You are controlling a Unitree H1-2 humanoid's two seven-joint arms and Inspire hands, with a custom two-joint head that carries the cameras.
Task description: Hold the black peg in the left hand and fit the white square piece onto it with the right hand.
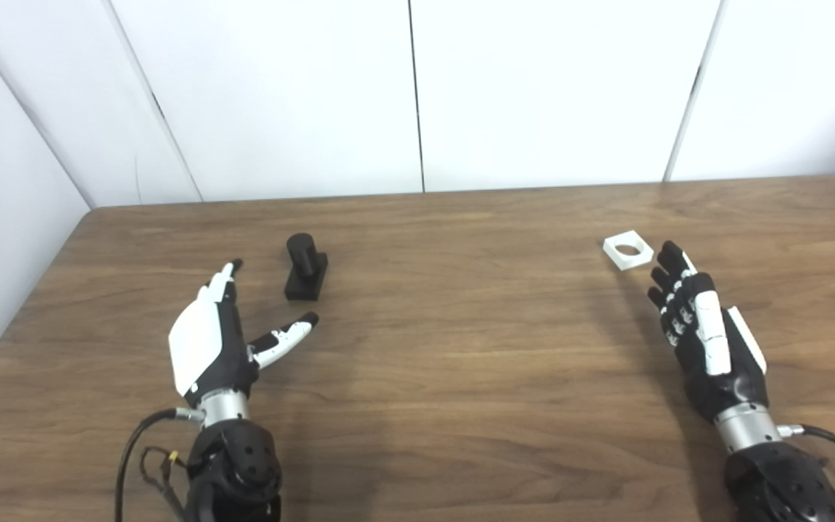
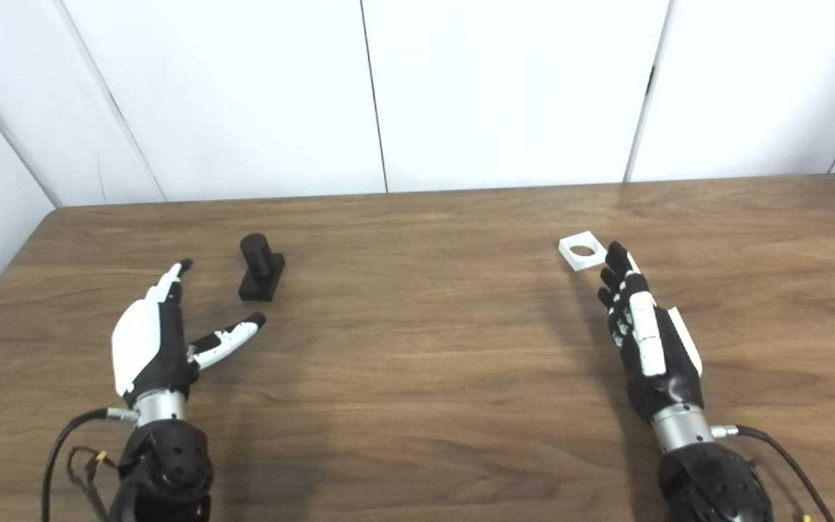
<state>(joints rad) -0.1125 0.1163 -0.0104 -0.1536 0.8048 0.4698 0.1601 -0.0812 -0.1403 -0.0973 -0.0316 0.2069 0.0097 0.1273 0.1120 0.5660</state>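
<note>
Black peg (image 1: 305, 267): standing on the wooden table (image 1: 461, 348), left of centre; short round post upright on a flat oblong base; held by nothing; long side of the base running roughly away from the robot.

White square piece (image 1: 628, 249): lying flat on the table, right of centre, well apart from the peg; round hole through its middle facing up; turned a little so one corner points toward the robot; held by nothing.

Left hand (image 1: 216, 341): spread wide and holding nothing; hovering low over the table; white back plate facing up and to the left; fingers stretched forward, tips level with the near end of the peg's base and just to its left; thumb (image 1: 285, 341) angled out to the right, its dark tip near the peg's base but not touching it.

Right hand (image 1: 704, 330): holding nothing; fingers stretched forward and kept close together, slightly curved; dark fingertips (image 1: 669, 255) just beside the near right edge of the white piece, not touching it; palm side turned toward the left.

Forearms: both coming in from the bottom edge, black perforated cuffs with silver wrist rings, cables looping off each wrist.

Table: brown wood grain, far edge against the wall.

Wall (image 1: 417, 94): white panels with thin dark seams.
</note>
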